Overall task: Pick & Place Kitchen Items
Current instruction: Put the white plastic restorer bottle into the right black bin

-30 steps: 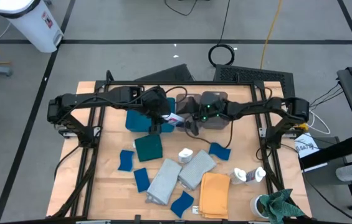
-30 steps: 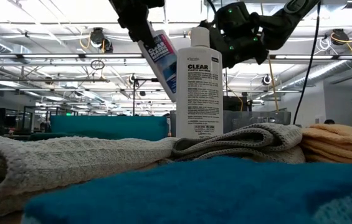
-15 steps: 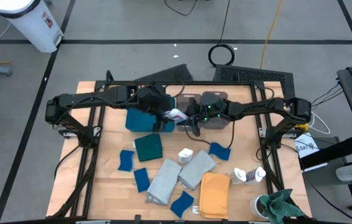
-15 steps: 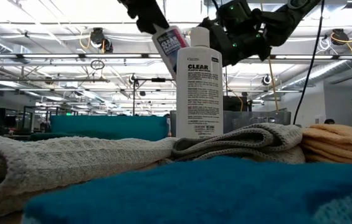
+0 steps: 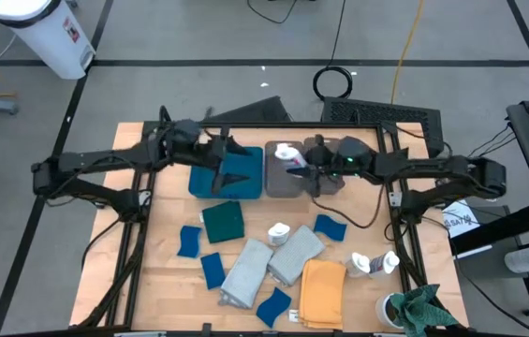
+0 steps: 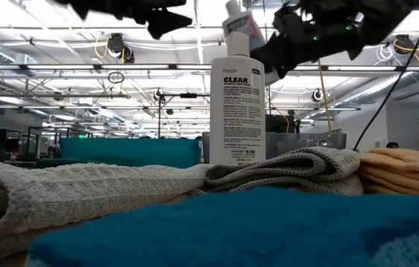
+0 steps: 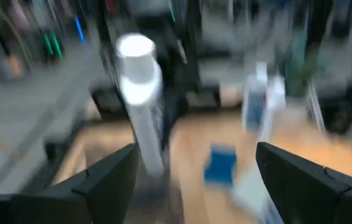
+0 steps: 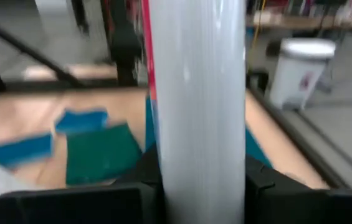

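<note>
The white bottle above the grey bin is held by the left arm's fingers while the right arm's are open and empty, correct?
No, swap the arms. The high view shows the white bottle in the right gripper, above the grey bin; the left gripper stands open and empty over the teal tray.

The worktop (image 5: pixel 166 281) is pale wood. On it lie blue sponges (image 5: pixel 189 241), a dark teal cloth (image 5: pixel 224 222), two pale grey waffle-textured cloths (image 5: pixel 246 271) and a mustard yellow cloth (image 5: pixel 323 293). A dark green plant (image 5: pixel 422 310) sits at 5 o'clock. The white bottle (image 6: pixel 237 119) carries black lettering.
</note>
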`<state>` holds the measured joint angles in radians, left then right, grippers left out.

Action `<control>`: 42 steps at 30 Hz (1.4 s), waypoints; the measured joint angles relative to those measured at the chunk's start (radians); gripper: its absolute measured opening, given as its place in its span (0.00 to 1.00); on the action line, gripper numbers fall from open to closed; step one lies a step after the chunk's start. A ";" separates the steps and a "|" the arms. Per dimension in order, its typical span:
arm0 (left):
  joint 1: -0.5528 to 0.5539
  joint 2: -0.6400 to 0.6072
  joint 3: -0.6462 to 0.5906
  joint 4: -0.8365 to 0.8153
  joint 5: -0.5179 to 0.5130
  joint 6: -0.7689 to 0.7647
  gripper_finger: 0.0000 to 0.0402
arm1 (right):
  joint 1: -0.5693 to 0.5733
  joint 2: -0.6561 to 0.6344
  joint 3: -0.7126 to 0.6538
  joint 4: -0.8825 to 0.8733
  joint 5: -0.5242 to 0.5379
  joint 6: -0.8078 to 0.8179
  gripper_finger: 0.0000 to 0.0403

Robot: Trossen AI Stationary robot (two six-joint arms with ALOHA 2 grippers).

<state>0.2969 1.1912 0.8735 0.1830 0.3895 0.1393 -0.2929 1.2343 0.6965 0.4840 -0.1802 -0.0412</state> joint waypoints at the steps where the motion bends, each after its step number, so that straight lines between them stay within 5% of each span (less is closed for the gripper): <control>1: 0.006 0.006 -0.072 0.159 0.003 -0.038 0.79 | 0.004 -0.005 -0.029 0.069 -0.003 0.013 0.21; 4: 0.000 0.088 -0.201 0.525 0.012 -0.090 0.78 | 0.018 0.003 -0.086 0.239 -0.003 0.047 0.21; 9: -0.029 0.213 -0.207 0.744 0.042 -0.116 0.75 | 0.045 0.070 -0.096 0.328 -0.003 0.087 0.21; 24: -0.064 0.439 -0.030 0.754 0.028 -0.179 0.64 | 0.112 0.272 0.003 0.491 -0.028 0.107 0.21; 29: -0.063 0.443 -0.024 0.739 0.028 -0.171 0.49 | 0.114 0.263 0.009 0.455 -0.032 0.105 0.22; 34: -0.052 0.443 -0.024 0.731 0.042 -0.168 0.26 | 0.114 0.256 0.009 0.418 -0.029 0.105 0.32; 42: -0.004 0.444 -0.026 0.704 0.122 -0.216 0.26 | 0.094 0.165 0.009 0.116 -0.027 0.125 0.53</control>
<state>0.2928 1.6348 0.8474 0.8875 0.5115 -0.0767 -0.1984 1.3990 0.7056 0.5998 -0.2067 0.0834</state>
